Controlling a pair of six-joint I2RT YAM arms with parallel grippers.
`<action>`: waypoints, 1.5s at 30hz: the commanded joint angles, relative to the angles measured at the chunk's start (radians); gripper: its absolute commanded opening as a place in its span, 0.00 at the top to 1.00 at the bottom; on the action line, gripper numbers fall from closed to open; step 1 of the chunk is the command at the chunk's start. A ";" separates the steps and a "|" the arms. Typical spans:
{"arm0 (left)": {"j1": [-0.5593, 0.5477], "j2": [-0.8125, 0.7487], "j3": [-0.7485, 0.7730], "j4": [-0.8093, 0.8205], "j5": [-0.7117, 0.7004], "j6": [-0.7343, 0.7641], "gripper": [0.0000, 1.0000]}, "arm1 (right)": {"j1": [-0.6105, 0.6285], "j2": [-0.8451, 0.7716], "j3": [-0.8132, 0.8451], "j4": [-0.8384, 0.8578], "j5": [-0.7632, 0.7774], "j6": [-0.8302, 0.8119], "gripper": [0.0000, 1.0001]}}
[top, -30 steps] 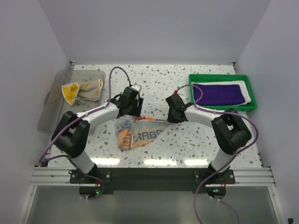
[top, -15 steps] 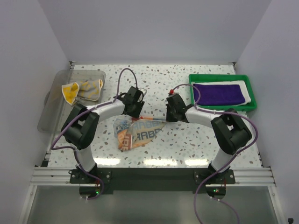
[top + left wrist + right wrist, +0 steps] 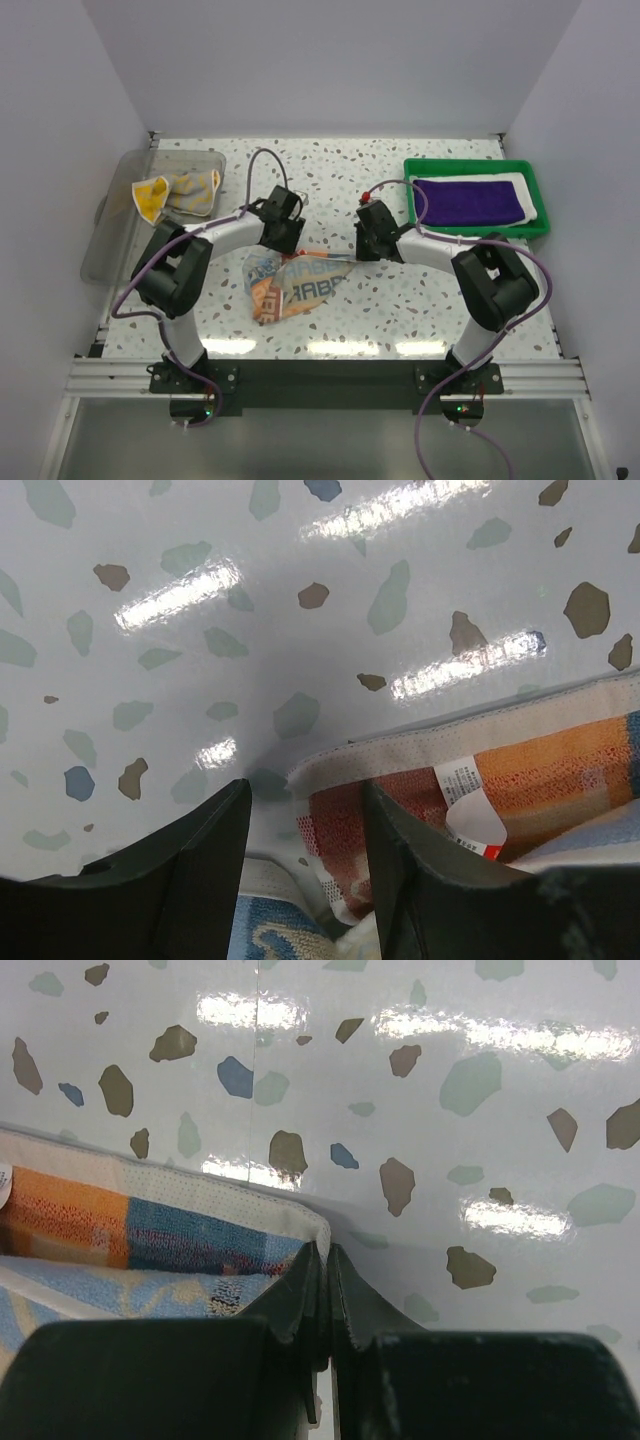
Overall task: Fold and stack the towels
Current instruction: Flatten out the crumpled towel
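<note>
From above, the lettered towel (image 3: 296, 285) is lying crumpled and half folded on the speckled table (image 3: 420, 300) between the two arms, pale with orange and blue block letters showing on its upper face. The left pincer (image 3: 284, 238) is reaching down at its far left corner and the right pincer (image 3: 366, 246) at its far right corner. Off to the right, the purple towel (image 3: 468, 202) is lying flat on the white towel (image 3: 531, 196) inside a green tray (image 3: 474, 236), and a yellow cloth (image 3: 165, 193) is sitting in a clear bin (image 3: 108, 235) on the left. Through the left wrist camera, the left pincer's fingers (image 3: 195, 855) are standing moderately apart, straddling the towel's hemmed corner, where a white label (image 3: 468, 807) is showing against red and orange weave; nothing is being squeezed there. Through the right wrist camera, the right pincer's fingers (image 3: 300, 1290) are pressing together on the towel's white-hemmed corner, beside orange and blue patches.
</note>
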 commanded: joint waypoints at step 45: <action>0.067 -0.258 0.739 -0.022 -0.266 0.128 1.00 | -0.165 -0.124 0.819 -0.220 -0.086 -0.446 1.00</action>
